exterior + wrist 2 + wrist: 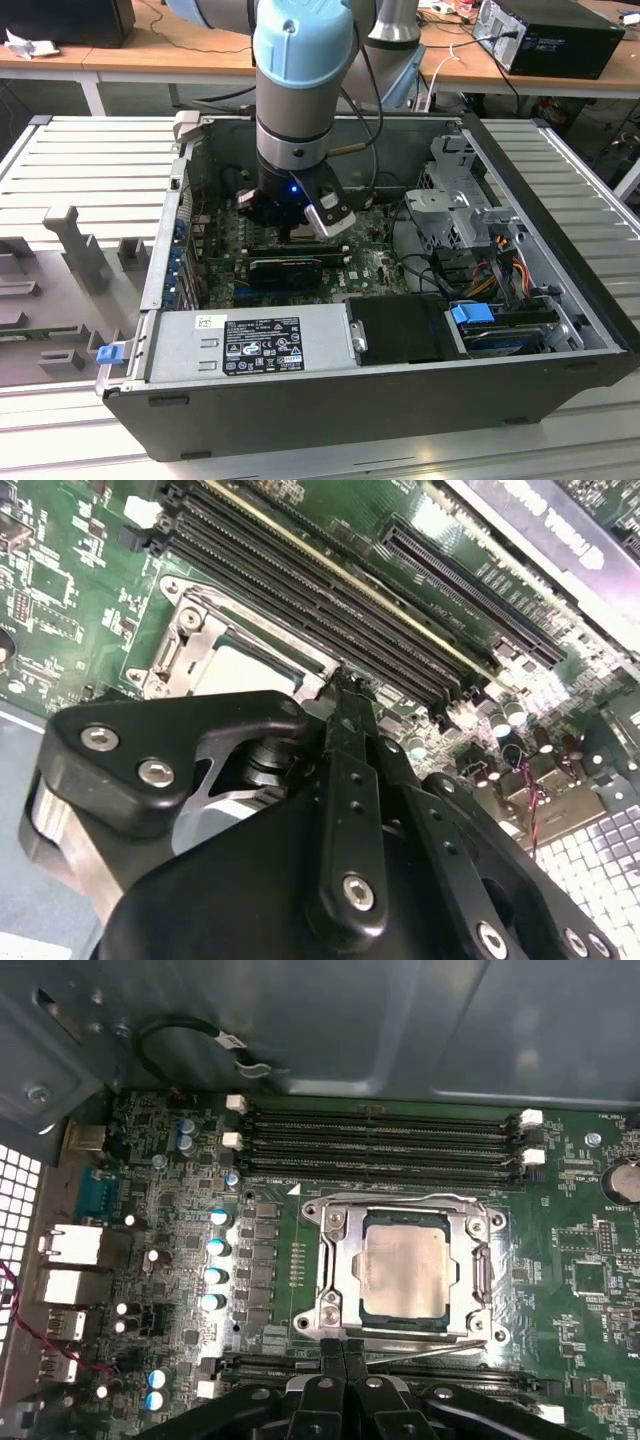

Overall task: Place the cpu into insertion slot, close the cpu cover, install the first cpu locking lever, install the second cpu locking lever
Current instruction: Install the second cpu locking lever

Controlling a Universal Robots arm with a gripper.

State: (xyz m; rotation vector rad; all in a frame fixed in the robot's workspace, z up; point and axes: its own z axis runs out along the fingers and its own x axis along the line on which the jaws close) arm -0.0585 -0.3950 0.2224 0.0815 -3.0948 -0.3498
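Observation:
In the first wrist view the cpu [403,1272] lies flat in the insertion slot [312,1325], its pale metal face showing through the window of the cpu cover [338,1260], which is folded down over it. A thin locking lever [430,1348] runs along the socket edge nearest my gripper [345,1348]. The gripper is shut, with its fingertips pressed together right at that edge. The second wrist view shows the gripper [350,685] tip touching the socket rim beside the cpu [240,670] and the cover [185,630]. In the exterior view the gripper [300,232] reaches down into the open computer case.
Long black memory slots [380,1140] lie just beyond the socket, and a row of capacitors [215,1260] stands beside it. A black expansion card [285,268], the power supply [250,345] and a metal drive cage [450,210] with cables crowd the case [560,290].

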